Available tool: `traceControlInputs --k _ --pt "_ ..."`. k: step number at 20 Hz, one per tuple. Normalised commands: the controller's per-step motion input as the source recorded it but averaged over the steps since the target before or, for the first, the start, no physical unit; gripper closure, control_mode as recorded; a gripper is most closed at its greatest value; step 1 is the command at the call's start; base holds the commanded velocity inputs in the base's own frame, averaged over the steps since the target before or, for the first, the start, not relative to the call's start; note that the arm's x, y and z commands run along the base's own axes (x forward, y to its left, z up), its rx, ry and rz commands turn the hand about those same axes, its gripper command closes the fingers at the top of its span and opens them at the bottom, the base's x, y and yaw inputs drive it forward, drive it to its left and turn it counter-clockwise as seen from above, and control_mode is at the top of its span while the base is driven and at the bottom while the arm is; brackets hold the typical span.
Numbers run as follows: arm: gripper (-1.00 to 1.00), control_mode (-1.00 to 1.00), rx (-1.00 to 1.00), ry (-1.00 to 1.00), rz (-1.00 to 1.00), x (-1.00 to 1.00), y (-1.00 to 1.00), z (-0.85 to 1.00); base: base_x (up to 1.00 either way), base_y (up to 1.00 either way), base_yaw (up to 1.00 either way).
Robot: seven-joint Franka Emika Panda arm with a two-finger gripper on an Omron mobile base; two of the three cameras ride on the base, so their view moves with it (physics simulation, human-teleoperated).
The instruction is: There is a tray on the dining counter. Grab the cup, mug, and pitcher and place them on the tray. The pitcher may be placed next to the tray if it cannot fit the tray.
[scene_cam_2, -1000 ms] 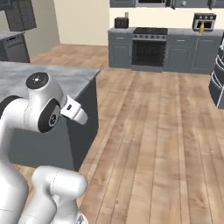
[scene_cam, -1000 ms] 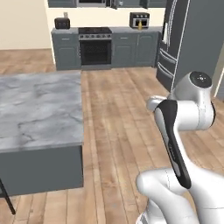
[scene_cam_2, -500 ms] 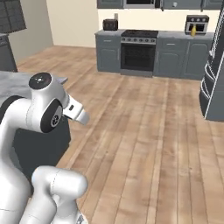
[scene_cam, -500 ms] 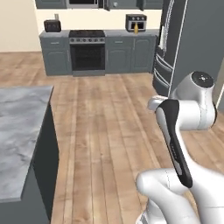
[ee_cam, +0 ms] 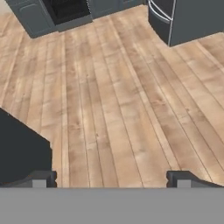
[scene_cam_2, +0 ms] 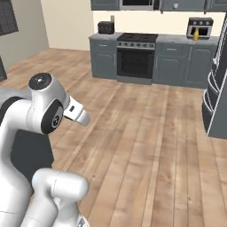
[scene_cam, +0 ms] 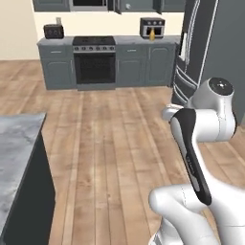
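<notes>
The gripper (ee_cam: pixel 112 179) stands with its jaws spread wide; in the hand view the two dark fingertips (ee_cam: pixel 41 178) rise at the bottom, well apart, with nothing between them but bare wooden floor (ee_cam: pixel 113 100). The gripper holds nothing. In the left base view the white arm (scene_cam: pixel 198 143) is folded up at the lower right, and in the right base view it rises at the lower left. The dining counter (scene_cam: pixel 16 158) shows at the left edge of the left base view as a grey-white veined marble top over a dark base, with only its far right corner in frame; the visible part of its top carries no object. In the hand view a dark block (ee_cam: pixel 22 148) at the lower left appears to be the counter base, though this cannot be confirmed. At the far wall stands a run of grey cabinets (scene_cam: pixel 57 72) with a black oven range (scene_cam: pixel 94 60) in the middle. On the worktop left of the range sits a dark toaster (scene_cam: pixel 53 31); right of the range sits a toaster oven (scene_cam: pixel 152 27), and the mustard-yellow pitcher (scene_cam: pixel 152 35) stands just in front of it, near the worktop's front edge. The right base view shows the pitcher in the same place. A tall grey refrigerator (scene_cam: pixel 210 48) stands at the right end of the cabinets.
</notes>
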Motion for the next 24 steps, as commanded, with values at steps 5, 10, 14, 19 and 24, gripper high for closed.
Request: traceControlInputs --k 5,10,14,19,24 --pt "-1.0 1.0 0.0 0.0 0.0 0.0 0.0 0.0 1.0 -0.47 0.04" --pt "-1.0 1.0 0.0 0.0 0.0 0.0 0.0 0.0 1.0 -0.78 0.16" --pt "-1.0 1.0 0.0 0.0 0.0 0.0 0.0 0.0 1.0 -0.98 0.17" --pt "-1.0 1.0 0.0 0.0 0.0 0.0 0.0 0.0 1.0 -0.73 0.07" --pt "-1.0 1.0 0.0 0.0 0.0 0.0 0.0 0.0 1.0 -0.15 -0.32"
